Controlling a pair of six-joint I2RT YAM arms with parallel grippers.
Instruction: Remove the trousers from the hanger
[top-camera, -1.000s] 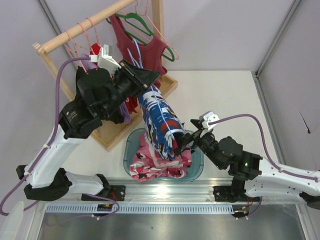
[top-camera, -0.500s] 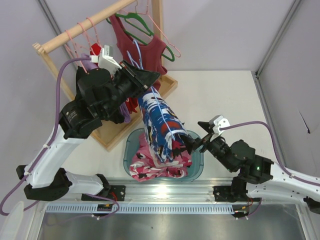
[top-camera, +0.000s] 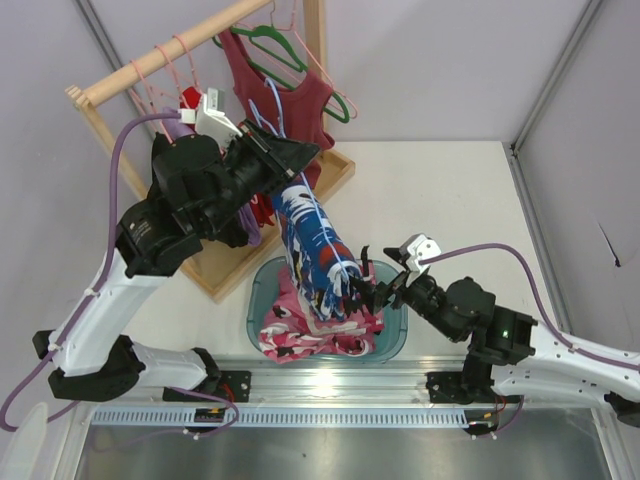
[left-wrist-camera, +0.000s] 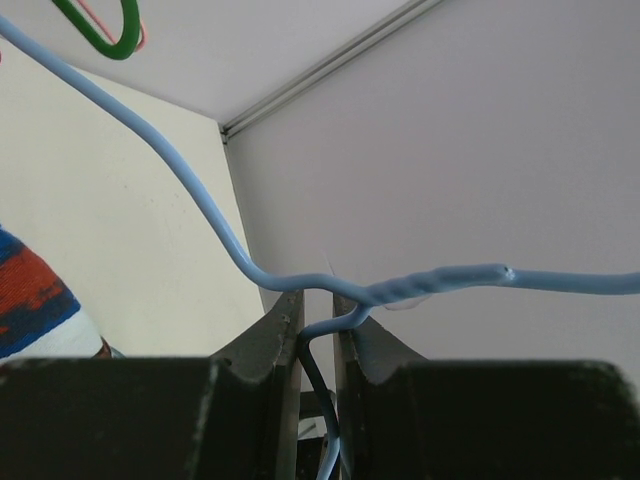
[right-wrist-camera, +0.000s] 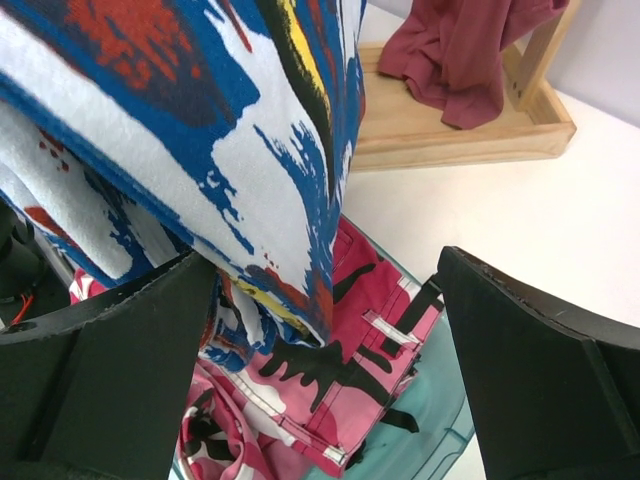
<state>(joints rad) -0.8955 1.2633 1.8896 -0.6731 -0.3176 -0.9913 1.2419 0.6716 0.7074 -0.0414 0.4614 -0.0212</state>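
The left hand was shut tight on the hanger. In the left wrist view the thin blue wire ran right between its two fingers. The right hand was wide open, low down beside the trousers. In the right wrist view its two black fingers stood far apart, and the bottom of the trousers hung between them.

The white table carried everything. At its far left corner stood a wooden rack. The trousers, blue with white and red marks, hung from the hanger under the left hand. They sloped down over the teal basin, and their low end reached into it. The basin sat at the near edge of the table, between the two arms. A pink, white and black spotted garment lay in the basin, under the trousers. A dark red tank top hung on the rack, just behind the left hand. A green hanger hung above the top, and pink hangers hung on the rail.
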